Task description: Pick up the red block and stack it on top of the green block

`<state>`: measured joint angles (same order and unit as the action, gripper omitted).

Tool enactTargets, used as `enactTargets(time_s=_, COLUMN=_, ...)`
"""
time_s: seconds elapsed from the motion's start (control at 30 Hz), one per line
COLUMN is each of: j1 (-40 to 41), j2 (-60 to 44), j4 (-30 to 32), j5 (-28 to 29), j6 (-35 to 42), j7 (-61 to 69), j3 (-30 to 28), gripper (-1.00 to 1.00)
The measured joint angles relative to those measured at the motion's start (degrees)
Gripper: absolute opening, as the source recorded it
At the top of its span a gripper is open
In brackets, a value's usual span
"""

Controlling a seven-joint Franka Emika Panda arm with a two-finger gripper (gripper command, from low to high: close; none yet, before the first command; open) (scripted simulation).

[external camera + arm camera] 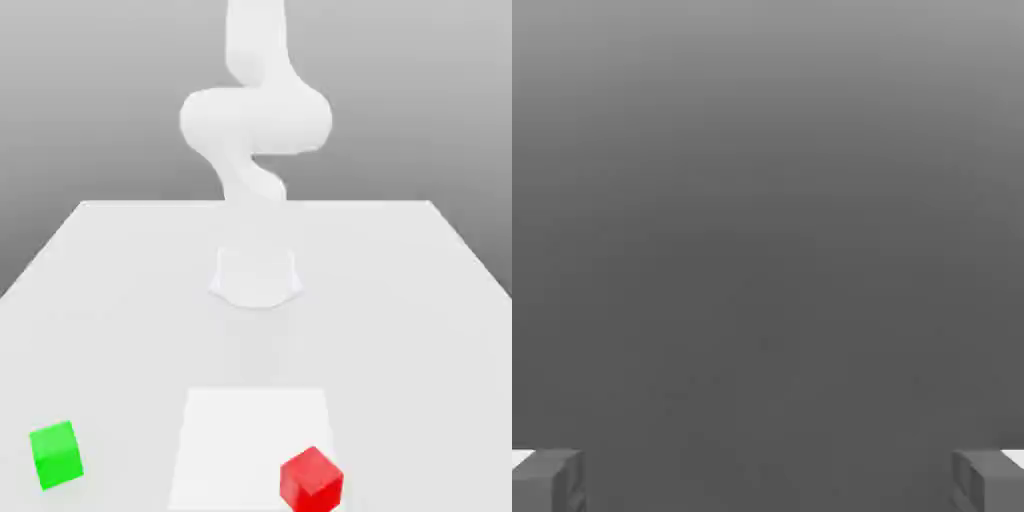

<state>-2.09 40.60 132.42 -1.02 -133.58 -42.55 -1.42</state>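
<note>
On the white table [120,300], seen from the exterior view, the red block [311,480] sits near the front edge at about five o'clock from the table's middle, turned so one corner faces the camera. It rests on the right part of a paler square patch [250,420] marked on the tabletop. The green block [56,455] stands at about eight o'clock, toward the exterior view's left, well apart from the red one and off the patch. Both blocks lie flat on the surface, untouched. At twelve o'clock, behind the patch, the white arm [255,120] rises from its round base [256,278] and bends high above the table. From the hand view, the gripper [768,480] shows its two grey fingertips [552,480] spread wide apart, with nothing between them, against a plain grey ground.
</note>
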Motion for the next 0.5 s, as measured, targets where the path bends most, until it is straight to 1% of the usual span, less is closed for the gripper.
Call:
enactTargets(time_s=0.27, j1=-6.08, j2=-17.04, j4=2.07, j5=-3.45, j6=-5.82, j7=10.74, j3=-3.8, gripper=0.0)
enactTargets(time_s=0.5, j1=-9.02, j2=-31.63, j4=3.84, j5=-6.11, j6=-10.75, j7=19.73, j3=-4.62, gripper=0.0)
